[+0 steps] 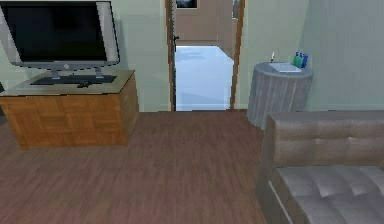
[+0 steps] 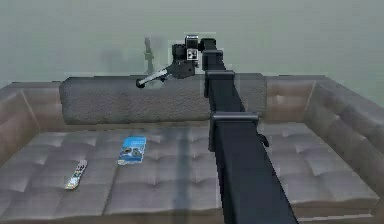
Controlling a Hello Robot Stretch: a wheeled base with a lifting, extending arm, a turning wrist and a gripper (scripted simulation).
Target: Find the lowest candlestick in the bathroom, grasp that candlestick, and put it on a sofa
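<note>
Above the far backrest of the grey-brown tufted leather sofa, the thin dark upright candlestick hung at the end of the fingers, clear of the cushions with bare wall behind it. It looked held, though whether the fingers were apart or together could not be told. Finding and fetching seemed done; what was left was to lower it onto the seat, right of the blue booklet and grey remote control, and let go.
</note>
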